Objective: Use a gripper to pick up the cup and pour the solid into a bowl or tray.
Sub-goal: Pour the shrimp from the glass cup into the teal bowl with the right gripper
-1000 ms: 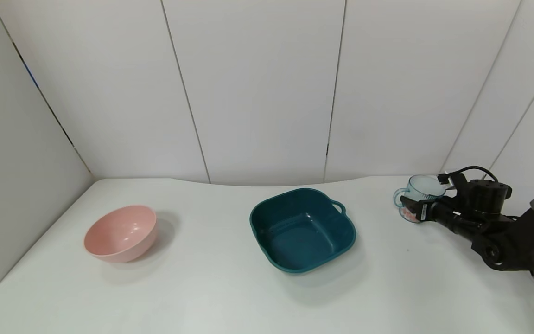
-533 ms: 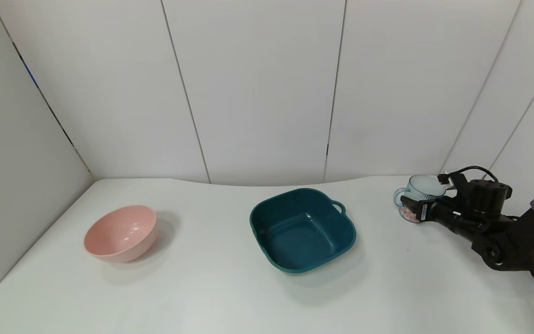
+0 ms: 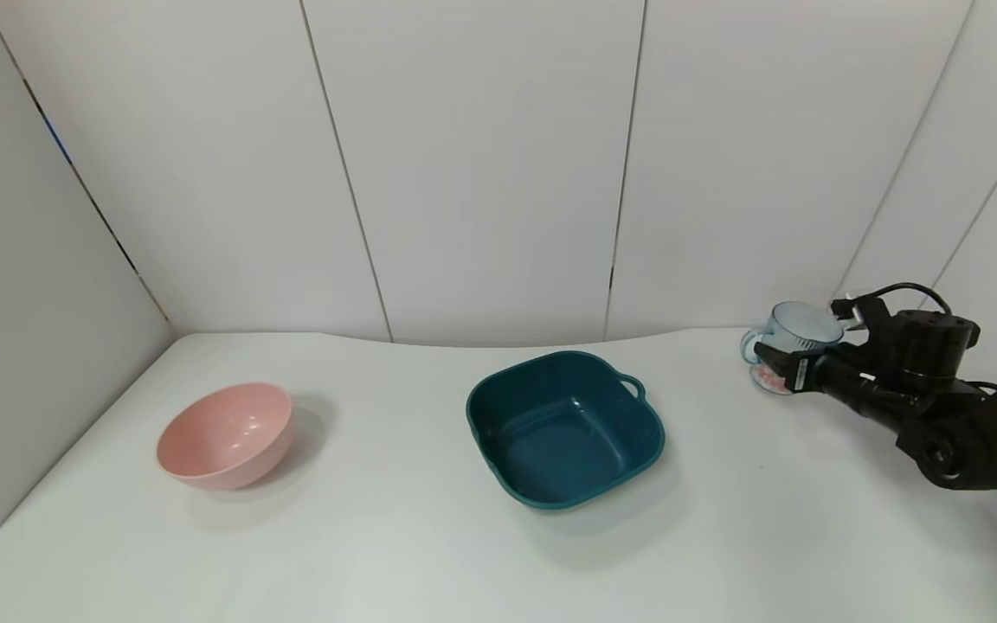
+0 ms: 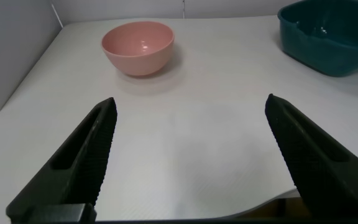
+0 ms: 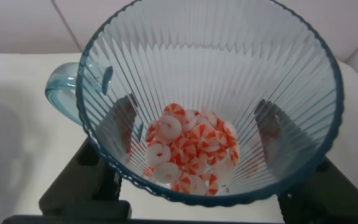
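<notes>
Head view: at the far right of the white surface (image 3: 377,554), the right gripper (image 3: 797,368) clasps the cup (image 3: 791,343), upright, well right of the teal dish (image 3: 564,427).

Left wrist view: the left gripper (image 4: 191,155) hangs spread, holding nothing.

Right wrist view: the solid (image 5: 188,152) lies in the cup's bottom.

A white table (image 3: 395,554) carries two dishes. The pink bowl (image 3: 227,435) sits toward the left, and the dark teal dish (image 3: 564,428) stands near the middle, well apart from it.
</notes>
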Available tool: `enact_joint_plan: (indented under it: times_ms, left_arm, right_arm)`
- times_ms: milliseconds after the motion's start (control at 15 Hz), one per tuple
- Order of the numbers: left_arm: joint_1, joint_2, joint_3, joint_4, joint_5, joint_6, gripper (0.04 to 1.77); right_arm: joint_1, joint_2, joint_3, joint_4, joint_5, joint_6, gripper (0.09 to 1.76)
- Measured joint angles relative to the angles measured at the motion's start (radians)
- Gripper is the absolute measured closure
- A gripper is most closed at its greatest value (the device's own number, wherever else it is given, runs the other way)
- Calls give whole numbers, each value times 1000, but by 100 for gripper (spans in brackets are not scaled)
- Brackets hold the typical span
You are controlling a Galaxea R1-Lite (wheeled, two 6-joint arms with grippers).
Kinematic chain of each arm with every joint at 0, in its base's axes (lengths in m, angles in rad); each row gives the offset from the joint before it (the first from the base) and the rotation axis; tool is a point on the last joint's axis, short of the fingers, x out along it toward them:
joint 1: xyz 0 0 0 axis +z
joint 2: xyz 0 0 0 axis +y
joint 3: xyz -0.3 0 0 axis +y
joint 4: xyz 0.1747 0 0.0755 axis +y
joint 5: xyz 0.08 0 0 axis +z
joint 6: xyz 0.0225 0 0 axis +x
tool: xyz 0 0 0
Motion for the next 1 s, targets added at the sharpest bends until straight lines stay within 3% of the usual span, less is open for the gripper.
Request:
enact_joint_plan:
  times_ms: [133, 467, 1000]
  left_arm:
    - [0, 0, 0, 0, 0, 0, 9]
    - [0, 0, 0, 0, 0, 0, 9]
    - [0, 0, 0, 0, 0, 0, 9]
  right_arm:
    - [24, -66, -12, 86, -8, -4, 50]
    - [156, -199, -104, 277, -147, -90, 50]
    - [371, -288, -239, 524, -329, -270, 50]
